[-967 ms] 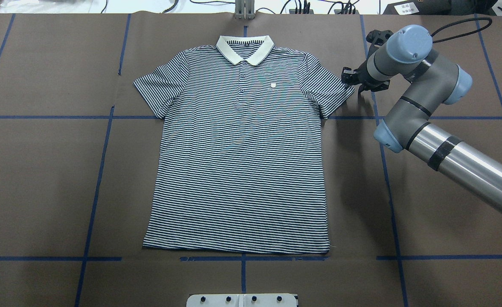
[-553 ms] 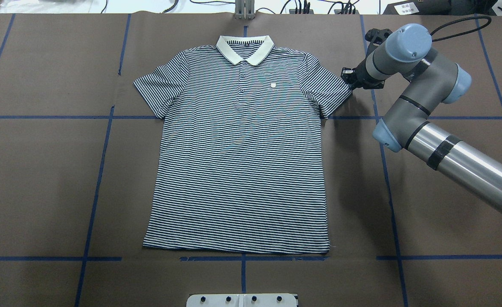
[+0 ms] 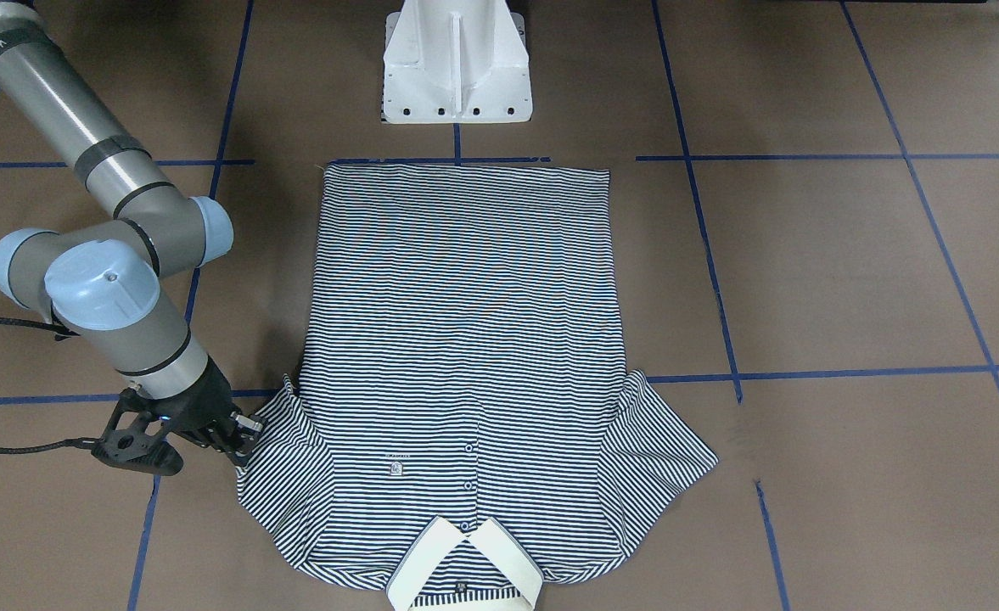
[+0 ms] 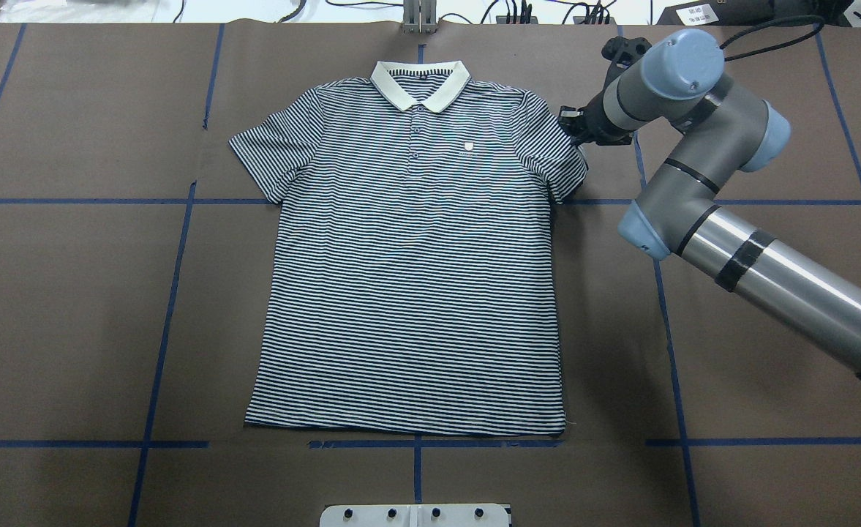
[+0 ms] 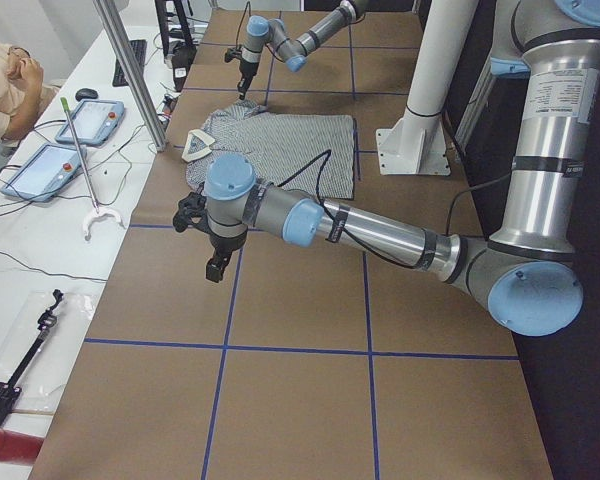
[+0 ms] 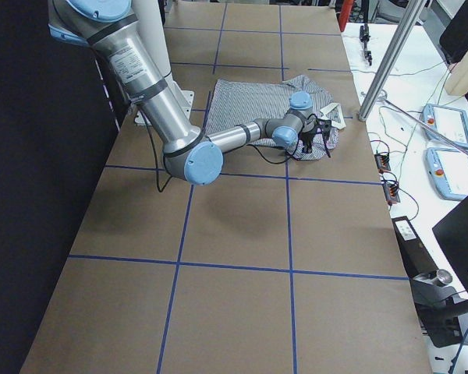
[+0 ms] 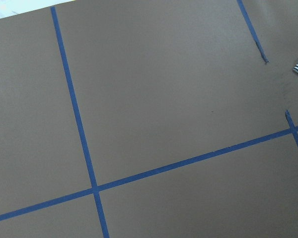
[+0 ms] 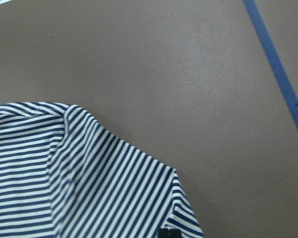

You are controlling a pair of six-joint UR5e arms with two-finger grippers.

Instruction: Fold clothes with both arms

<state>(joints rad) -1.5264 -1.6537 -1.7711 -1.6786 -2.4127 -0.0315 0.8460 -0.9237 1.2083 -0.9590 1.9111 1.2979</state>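
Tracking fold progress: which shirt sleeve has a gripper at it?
The robot's-right sleeve, with the right gripper at its outer edge; the other sleeve lies alone.

Right arm (image 4: pixel 693 190) stretched out, left arm (image 5: pixel 380 235) extended apart from it.
The right gripper (image 4: pixel 573 132) tips downward, fingers pinched on the polo shirt (image 4: pixel 415 256) sleeve edge directly beneath them; the left gripper (image 5: pixel 215 268) hangs pointing down, empty, whether open or closed unreadable.

R gripper (image 3: pixel 243 437) tips hidden at polo shirt (image 3: pixel 465 322) sleeve; grip unclear. L gripper (image 5: pixel 215 268) empty; too small to read whether open or closed.
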